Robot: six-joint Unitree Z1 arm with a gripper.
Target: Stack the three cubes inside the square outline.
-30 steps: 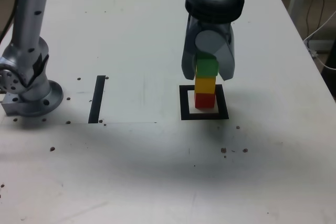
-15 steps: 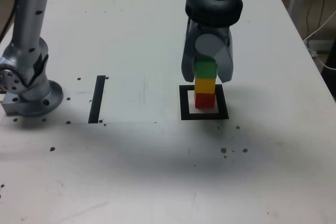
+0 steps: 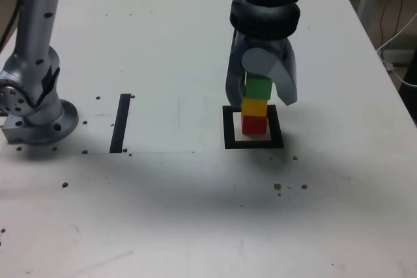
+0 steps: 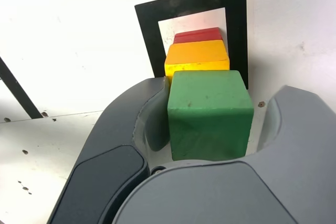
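Green cube (image 4: 210, 116) between the open fingers (image 4: 157, 121); nearer one finger than the other.

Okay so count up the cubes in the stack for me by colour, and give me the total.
Red cube: 1
Yellow cube: 1
Green cube: 1
Total: 3

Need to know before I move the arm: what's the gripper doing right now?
Gripper: open, its jaws around the green cube, not clamped on it.
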